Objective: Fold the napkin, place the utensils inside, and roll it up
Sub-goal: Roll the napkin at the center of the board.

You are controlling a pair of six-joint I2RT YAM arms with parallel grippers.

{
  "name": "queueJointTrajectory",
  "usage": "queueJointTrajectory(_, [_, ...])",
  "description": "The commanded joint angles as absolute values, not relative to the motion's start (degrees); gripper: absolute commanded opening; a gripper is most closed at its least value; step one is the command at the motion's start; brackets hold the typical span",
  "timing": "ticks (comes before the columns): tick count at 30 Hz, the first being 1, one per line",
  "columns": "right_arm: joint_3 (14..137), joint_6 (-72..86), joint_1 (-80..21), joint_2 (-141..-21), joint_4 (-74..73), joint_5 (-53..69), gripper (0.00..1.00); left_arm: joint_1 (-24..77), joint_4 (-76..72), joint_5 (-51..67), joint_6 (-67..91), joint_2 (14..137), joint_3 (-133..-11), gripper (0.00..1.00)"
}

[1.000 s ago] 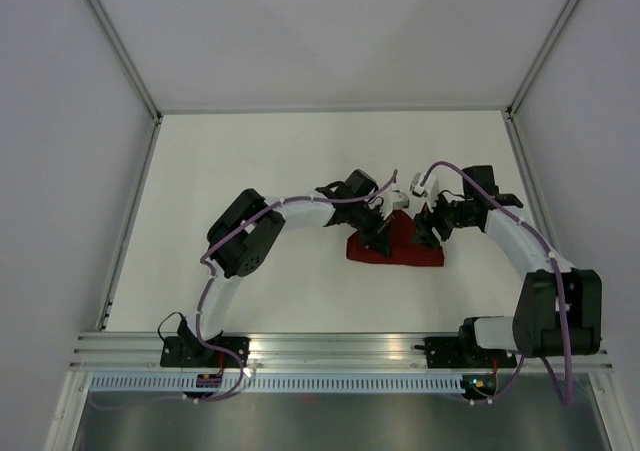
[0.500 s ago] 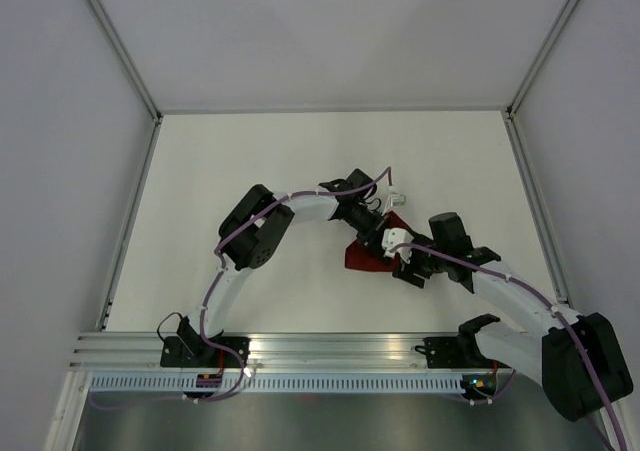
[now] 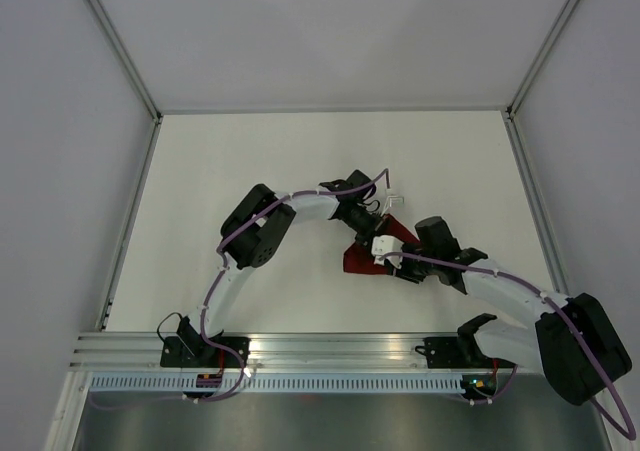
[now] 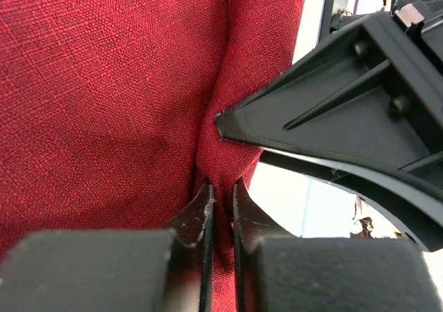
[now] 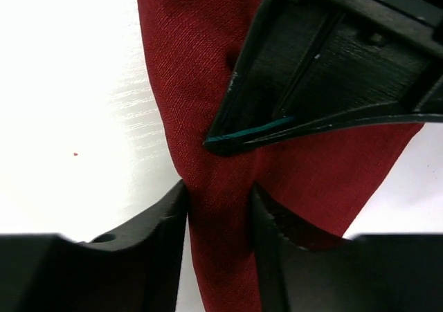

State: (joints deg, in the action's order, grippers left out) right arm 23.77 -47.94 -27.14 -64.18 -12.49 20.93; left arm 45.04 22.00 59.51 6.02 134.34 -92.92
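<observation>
The dark red napkin (image 3: 362, 259) lies folded into a small bundle at the table's middle, mostly hidden under both grippers. My left gripper (image 3: 372, 233) comes in from the upper left and is shut on a pinched fold of the napkin (image 4: 124, 104). My right gripper (image 3: 392, 265) comes in from the right and is closing on a bunched strip of the napkin (image 5: 208, 118). The two grippers nearly touch; each shows in the other's wrist view as a black finger (image 4: 332, 111) (image 5: 325, 70). No fork or other utensil is in view.
The white table (image 3: 250, 161) has a metal frame post at each back corner (image 3: 157, 119) (image 3: 510, 113). An aluminium rail (image 3: 330, 349) with both arm bases runs along the near edge. Grey walls enclose the sides.
My right arm has swung from the napkin's right end, down and left to its near edge, close to the left gripper. The napkin has gone from a wide band to a smaller bundle.
</observation>
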Motion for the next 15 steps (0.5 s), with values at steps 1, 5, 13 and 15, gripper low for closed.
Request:
queueJointTrajectory(1, [25.5,-48.7,-27.3,-65.7,-12.4,19.0,0.41,44.6,27.9,53.8,7.0,137.6,-91.9,0.14])
queueJointTrajectory(5, [27.9,-49.4,-27.3,-68.1,-15.0,20.0,0.27,44.0,27.1,53.3,7.7,135.7,-91.7,0.28])
queueJointTrajectory(13, [32.5,-49.2,-27.1,-74.8,-21.0,24.4,0.21,42.2,23.4,52.3,10.8,127.7,-89.7,0.43])
queueJointTrajectory(15, [33.5,-49.1,-26.9,-76.3,-22.1,25.8,0.21,41.2,20.9,52.2,11.6,126.2,-88.4,0.44])
